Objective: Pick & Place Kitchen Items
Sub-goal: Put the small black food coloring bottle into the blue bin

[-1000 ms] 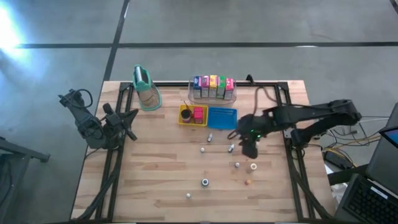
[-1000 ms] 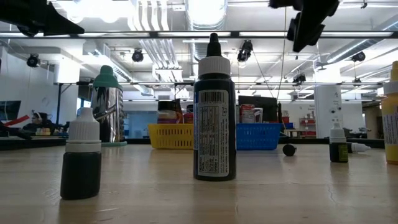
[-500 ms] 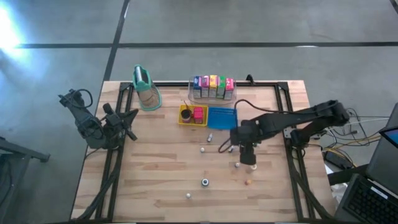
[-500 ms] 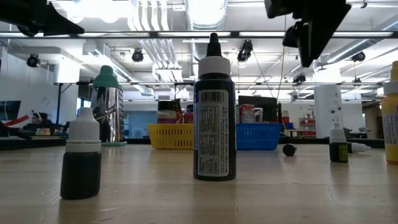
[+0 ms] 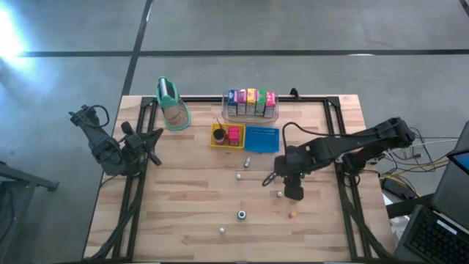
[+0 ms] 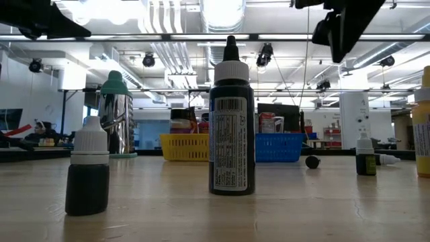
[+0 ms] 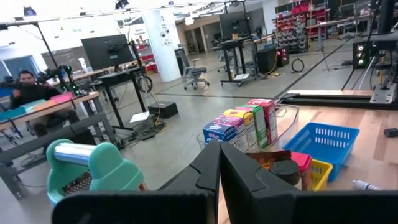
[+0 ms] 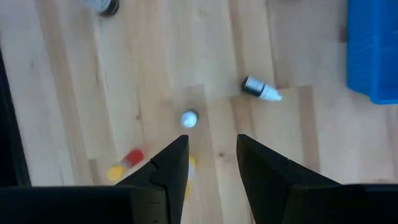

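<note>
On the pale wooden counter (image 6: 201,215), nearest the low camera, stand a short dark bottle with a white cap (image 6: 87,176) and a taller black dropper bottle (image 6: 232,128) whose white label print and barcode are too small to read. Farther back, the right tool (image 5: 292,192) hovers with fingers spread, holding nothing, above small bottles. Farthest, colourful cartons (image 5: 250,103) fill a clear bin (image 5: 274,114). At the counter's left edge, the left tool (image 7: 219,169) is pressed together.

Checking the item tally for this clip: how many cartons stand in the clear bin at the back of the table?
5, upright in one row inside the clear bin: blue carton, pink, yellow, green, red. Others could hide behind them.
</note>
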